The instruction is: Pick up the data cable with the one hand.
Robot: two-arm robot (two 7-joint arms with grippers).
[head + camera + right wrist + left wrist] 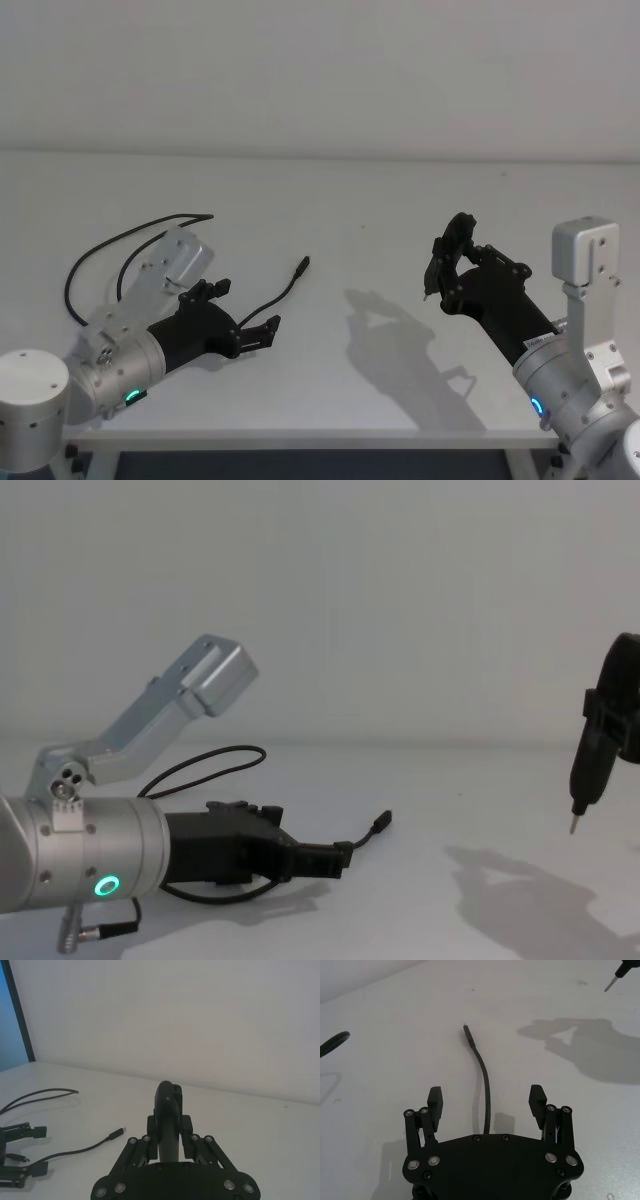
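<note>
Left wrist view: left gripper [486, 1092] is hovering low, jaws spread wide, data cable [481, 1067] lying on the surface [395, 1050] between them, plug [466, 1030] ahead. Best bet: sinking straight, closing centred. Right gripper [168, 1132], well aside, is clamping a pointed tool [166, 1097].

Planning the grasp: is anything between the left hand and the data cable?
Nothing visible. The data cable runs on the table between the open fingers of the left hand; the right hand, gripping a pointed tool, hangs aside.

A black data cable [486, 1090] lies loosely looped on the white table [380, 230].
</note>
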